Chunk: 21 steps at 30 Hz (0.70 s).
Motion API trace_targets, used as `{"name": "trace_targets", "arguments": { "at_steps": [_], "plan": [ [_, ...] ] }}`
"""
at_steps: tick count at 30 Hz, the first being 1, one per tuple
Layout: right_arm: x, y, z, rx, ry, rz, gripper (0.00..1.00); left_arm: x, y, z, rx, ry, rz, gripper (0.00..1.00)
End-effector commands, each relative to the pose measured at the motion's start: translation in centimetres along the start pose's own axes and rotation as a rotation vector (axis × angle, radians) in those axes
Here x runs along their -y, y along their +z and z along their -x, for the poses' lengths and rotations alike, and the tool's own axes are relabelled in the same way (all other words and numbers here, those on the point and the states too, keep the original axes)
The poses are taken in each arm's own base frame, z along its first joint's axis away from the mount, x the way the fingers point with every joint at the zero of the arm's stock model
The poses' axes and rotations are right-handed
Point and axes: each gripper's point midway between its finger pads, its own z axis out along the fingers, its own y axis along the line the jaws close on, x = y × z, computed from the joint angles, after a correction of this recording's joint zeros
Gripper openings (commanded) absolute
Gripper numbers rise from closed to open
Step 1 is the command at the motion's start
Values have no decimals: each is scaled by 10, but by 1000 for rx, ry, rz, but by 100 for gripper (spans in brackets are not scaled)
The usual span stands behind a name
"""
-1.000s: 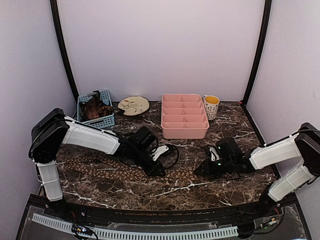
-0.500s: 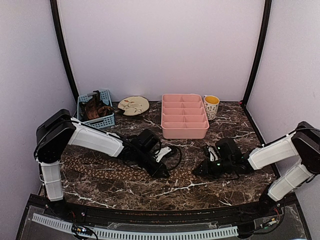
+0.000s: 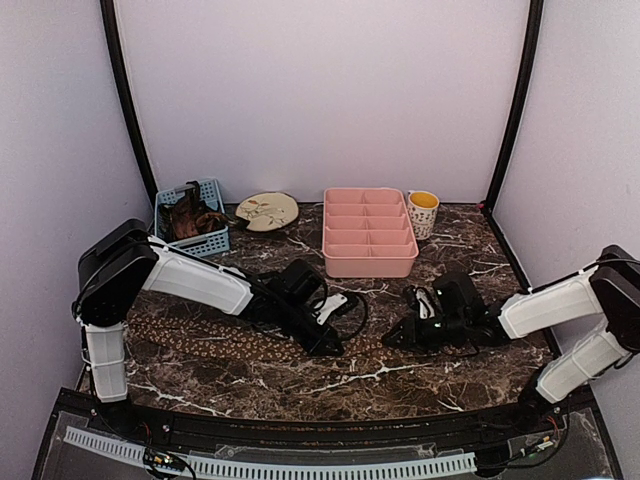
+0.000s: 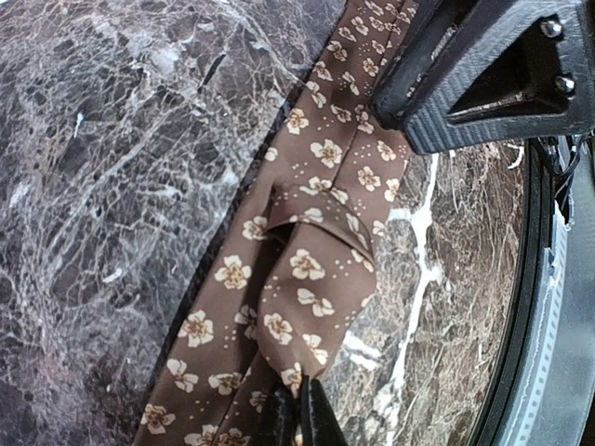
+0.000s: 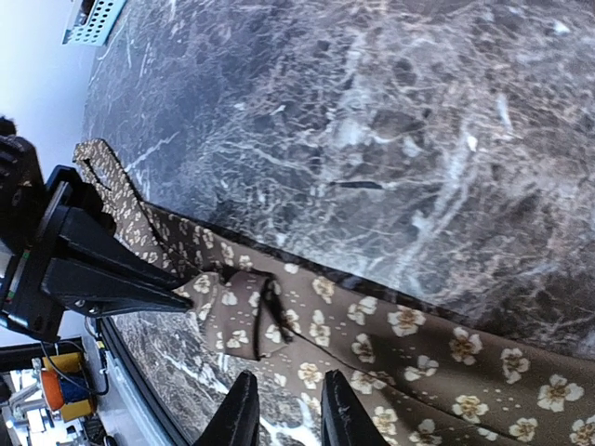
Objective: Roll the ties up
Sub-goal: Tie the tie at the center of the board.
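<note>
A brown tie (image 3: 220, 335) with tan flowers lies flat across the near half of the marble table. Its right part is folded back over itself (image 4: 316, 269). My left gripper (image 4: 299, 413) is shut on the edge of that folded flap, low over the table (image 3: 333, 347). My right gripper (image 5: 288, 413) faces it from the right (image 3: 392, 340), jaws a little apart and hovering over the tie (image 5: 400, 325), with nothing held between them. The small fold (image 5: 232, 311) lies just ahead of its fingertips.
At the back left stands a blue basket (image 3: 214, 240) holding brown fabric. Beside it are a beige plate (image 3: 267, 210), a pink divided tray (image 3: 370, 262) and a mug (image 3: 423, 213). Black cables loop by the left wrist (image 3: 350, 305).
My left gripper has slid a little to the right with the tie's flap. My right gripper has edged left toward it, and its jaws have parted slightly.
</note>
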Motion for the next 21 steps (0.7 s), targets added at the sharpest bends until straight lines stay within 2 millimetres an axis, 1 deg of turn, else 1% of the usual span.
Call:
{"name": "trace_targets", "arguments": {
  "at_steps": [1, 6, 8, 13, 15, 18, 21],
  "plan": [
    [-21, 5, 6, -5, -34, 53, 23, 2, 0, 2, -6, 12, 10, 0],
    [-20, 21, -2, -52, -25, 45, 23, 1, 0, 0, -17, 17, 20, 0],
    [-19, 26, -4, -62, -19, 43, 25, 0, 0, -3, -24, 18, 25, 0],
    [-21, 36, -7, -82, -9, 53, 27, -2, 1, -6, -32, 20, 29, 0],
    [-25, 37, -7, -82, -8, 69, 27, -2, 2, -7, -36, 23, 32, 0],
    [-32, 38, -6, -76, -8, 94, 24, -2, 3, -8, -39, 23, 32, 0],
    [-33, 38, -6, -77, -6, 97, 19, -2, 3, -8, -40, 26, 32, 0]
  ]
}}
